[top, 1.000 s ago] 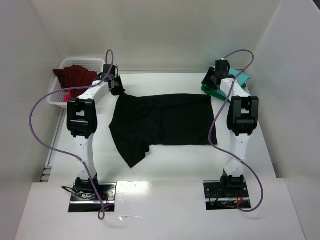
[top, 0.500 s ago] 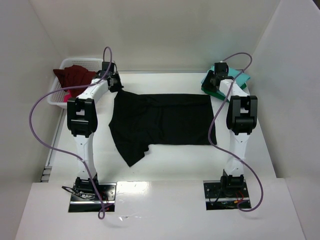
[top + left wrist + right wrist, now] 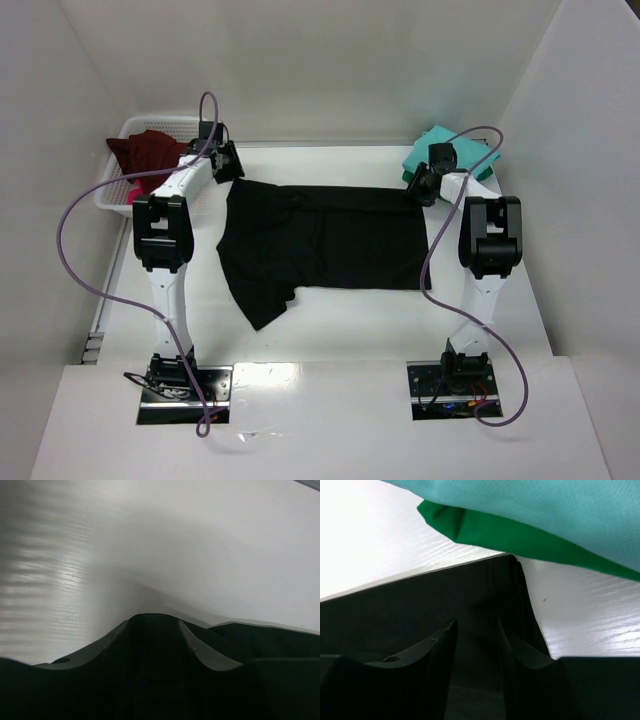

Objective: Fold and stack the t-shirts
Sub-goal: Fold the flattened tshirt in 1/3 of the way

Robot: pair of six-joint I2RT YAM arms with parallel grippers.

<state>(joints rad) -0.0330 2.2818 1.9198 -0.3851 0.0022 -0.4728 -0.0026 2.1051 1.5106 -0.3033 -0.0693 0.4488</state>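
The black shirt (image 3: 330, 240) lies flat on the surface (image 3: 340, 325). The left hand (image 3: 152, 625) and right hand (image 3: 477, 626) stand open at its far corners.

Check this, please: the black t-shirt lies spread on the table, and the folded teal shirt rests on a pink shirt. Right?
Not quite: the teal shirt rests on a dark green shirt, not pink, as the right wrist view shows. The black t-shirt does lie spread on the table.
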